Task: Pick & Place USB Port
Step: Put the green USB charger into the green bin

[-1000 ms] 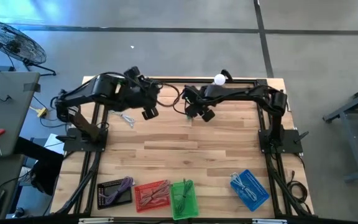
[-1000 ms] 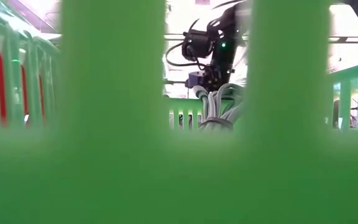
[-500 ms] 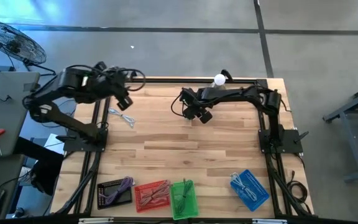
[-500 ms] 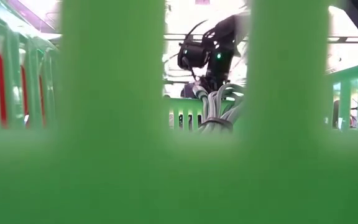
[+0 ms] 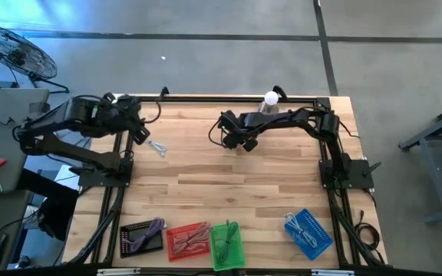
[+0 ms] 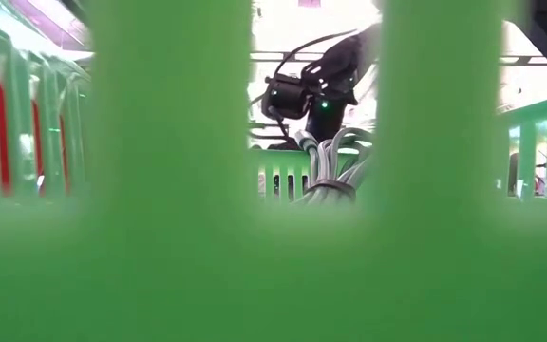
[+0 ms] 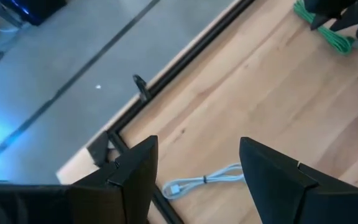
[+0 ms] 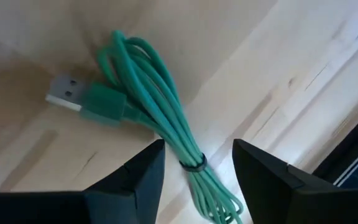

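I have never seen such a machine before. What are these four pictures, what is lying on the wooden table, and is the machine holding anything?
These are two dark robot arms at a wooden table. One camera looks down from above, one sits low behind a green basket, and one rides on each wrist. The left pincer, open and empty, hangs near the far left edge over a white cable. The right pincer, also open, hovers over a bundled green USB cable and holds nothing. Along the near edge stand a black basket, a red basket, the green one and a blue basket, each with cables.
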`<state>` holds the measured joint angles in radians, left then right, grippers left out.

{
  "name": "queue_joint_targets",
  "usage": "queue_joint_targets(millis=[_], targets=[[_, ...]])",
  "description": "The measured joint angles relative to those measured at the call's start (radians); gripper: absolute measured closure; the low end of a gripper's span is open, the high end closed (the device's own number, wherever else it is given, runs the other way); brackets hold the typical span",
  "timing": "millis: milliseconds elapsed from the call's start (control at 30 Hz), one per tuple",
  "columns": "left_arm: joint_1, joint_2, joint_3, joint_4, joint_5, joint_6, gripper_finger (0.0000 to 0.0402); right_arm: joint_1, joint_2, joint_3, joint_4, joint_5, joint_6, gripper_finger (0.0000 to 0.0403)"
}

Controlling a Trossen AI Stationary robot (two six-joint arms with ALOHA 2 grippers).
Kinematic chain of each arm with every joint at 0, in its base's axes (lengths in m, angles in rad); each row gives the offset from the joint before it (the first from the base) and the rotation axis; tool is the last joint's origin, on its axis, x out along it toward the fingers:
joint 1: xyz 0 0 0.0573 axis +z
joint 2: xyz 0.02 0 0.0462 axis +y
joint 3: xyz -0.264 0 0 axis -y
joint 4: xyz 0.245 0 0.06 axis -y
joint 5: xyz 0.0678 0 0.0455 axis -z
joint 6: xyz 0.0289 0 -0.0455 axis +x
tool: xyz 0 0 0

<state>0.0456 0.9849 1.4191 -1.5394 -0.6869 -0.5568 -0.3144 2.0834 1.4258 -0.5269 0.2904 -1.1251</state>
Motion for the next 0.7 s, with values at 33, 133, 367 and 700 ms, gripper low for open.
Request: queue_joint_targets(millis=[33, 133, 367, 700], targets=[[0.0, -0.012, -0.023, 0.015, 0.008, -0.002, 0.0183, 0.001, 0.0, 0.0, 0.005, -0.005, 0.006, 0.0222], [0.0, -0.041, -0.092, 0.072, 0.038, -0.003, 0.0183, 0.001, 0.003, 0.0, 0.007, -0.008, 0.022, 0.023], [0.0, -0.072, -0.194, 0.148, 0.106, -0.002, 0.0183, 0.0, 0.026, 0.002, -0.006, 0.001, 0.051, 0.0262], [0.0, -0.073, -0.24, 0.193, 0.173, -0.024, 0.0183, 0.042, 0.05, 0.002, -0.017, 0.115, 0.09, 0.0384]])
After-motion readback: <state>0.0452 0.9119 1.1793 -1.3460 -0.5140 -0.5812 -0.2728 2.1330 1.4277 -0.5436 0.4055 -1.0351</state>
